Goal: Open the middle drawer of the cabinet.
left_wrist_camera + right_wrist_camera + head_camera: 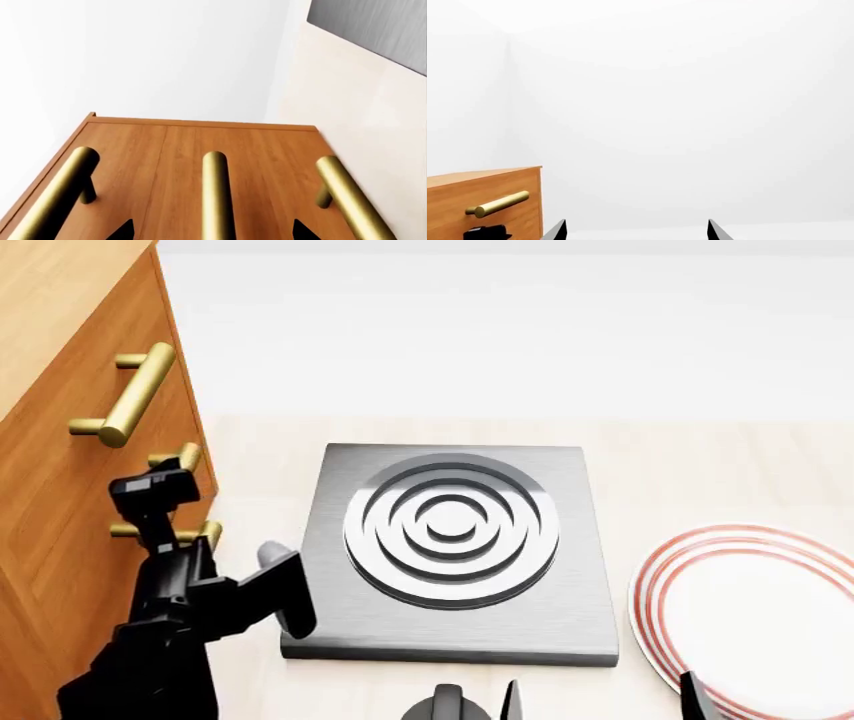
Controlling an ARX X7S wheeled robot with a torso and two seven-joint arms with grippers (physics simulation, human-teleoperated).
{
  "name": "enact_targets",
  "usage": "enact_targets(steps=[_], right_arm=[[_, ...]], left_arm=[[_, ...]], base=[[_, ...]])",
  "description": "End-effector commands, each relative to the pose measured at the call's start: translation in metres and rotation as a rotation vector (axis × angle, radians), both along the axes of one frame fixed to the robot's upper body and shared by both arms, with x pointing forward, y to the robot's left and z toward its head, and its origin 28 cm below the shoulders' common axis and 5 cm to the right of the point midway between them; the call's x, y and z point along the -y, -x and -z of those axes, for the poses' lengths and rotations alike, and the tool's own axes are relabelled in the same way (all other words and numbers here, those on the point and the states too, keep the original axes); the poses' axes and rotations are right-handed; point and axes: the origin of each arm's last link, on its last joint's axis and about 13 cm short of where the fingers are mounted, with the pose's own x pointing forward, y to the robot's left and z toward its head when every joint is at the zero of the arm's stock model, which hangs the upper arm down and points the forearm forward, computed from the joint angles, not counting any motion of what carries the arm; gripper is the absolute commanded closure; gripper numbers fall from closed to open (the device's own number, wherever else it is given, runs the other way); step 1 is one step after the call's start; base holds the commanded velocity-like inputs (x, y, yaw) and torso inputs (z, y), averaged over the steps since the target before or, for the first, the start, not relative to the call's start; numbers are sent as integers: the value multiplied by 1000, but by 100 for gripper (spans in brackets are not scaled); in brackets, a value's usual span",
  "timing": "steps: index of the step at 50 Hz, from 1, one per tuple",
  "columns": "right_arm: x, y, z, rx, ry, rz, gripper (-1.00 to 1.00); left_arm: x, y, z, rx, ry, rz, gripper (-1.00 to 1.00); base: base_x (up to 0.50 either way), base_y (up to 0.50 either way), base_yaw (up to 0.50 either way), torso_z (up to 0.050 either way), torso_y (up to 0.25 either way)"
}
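Head view: cabinet [54,490] stands at nine o'clock, left of the hotplate [454,550]; striped plate [747,610] at four o'clock. Left gripper [167,502] sits against the cabinet front at the middle drawer [180,490], whose brass handle [187,455] is mostly hidden. Left wrist view shows the middle bar [217,195] between spread jaws, probably not yet pinched. Right gripper [635,235] hangs apart, jaws spread.
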Motion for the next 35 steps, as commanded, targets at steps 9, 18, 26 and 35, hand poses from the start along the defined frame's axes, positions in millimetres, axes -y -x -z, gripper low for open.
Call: enact_targets(steps=[9,18,26,35], right_arm=[[0,0,1,-1,1,0,-100],[0,-1,1,-2,1,0,-100],[0,-1,1,-2,1,-1,-100],[-1,-1,1,-4,2,-2,-100]], left_arm=[[-3,1,2,-7,-4,-11,-100],[-5,1,2,-4,-6,-21,-100],[-7,-1,-1,2,-10,-32,-100],[-9,0,0,1,-11,-41,-100]], base=[[0,0,0,0,0],[0,0,0,0,0],[0,0,0,0,0],[0,0,0,0,0]])
